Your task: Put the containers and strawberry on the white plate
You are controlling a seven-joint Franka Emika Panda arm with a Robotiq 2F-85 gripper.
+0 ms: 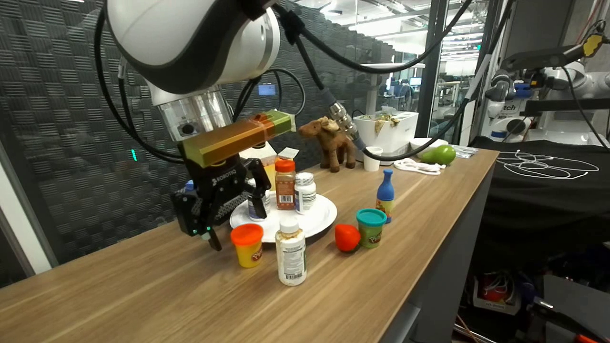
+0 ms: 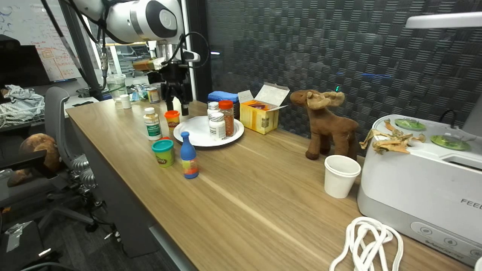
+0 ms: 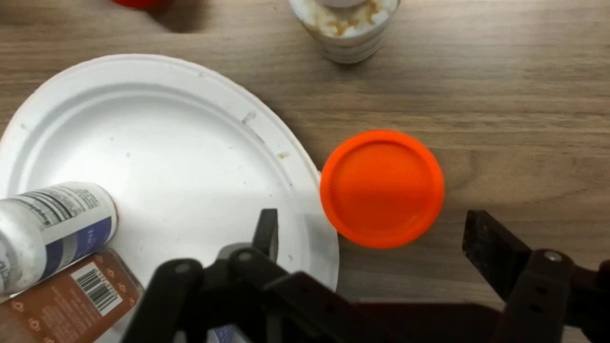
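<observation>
A: Starting with the wrist view: hovering with the gripper (image 3: 371, 231) spread wide, pinching nothing, straddling the orange-lidded tub (image 3: 382, 188). Guessing at a grab on that one?

B: Yeah, guessing the same. Probably wanting a small shift first, getting the lid's middle lined up between the fingertips. Then wanting a straight drop, minding the rim of the white plate (image 3: 190, 152), seemingly running right under one finger.

A: Moving to an exterior view: finding the tub just off the plate, with a white-capped bottle (image 1: 291, 255) near but seemingly outside the fingers' path. Spotting the strawberry (image 1: 347, 237) on the table (image 1: 190, 286) just beside a teal-lidded tub (image 1: 371, 231), not quite telling if touching. Spotting a blue bottle (image 1: 385, 190) behind, too.

B: Noticing a spice jar (image 1: 285, 188) and two white pill bottles (image 1: 305, 193) on the plate. Worrying most about the one partly hidden behind a finger, probably an easy bump.

A: Now looking in an exterior view: barely catching the strawberry behind the teal-lidded tub. Seeing a yellow box (image 2: 263, 119), a plush moose (image 2: 327, 126) and a paper cup (image 2: 340, 178).

B: Not standing between tub and plate, so probably leaving those alone.
</observation>
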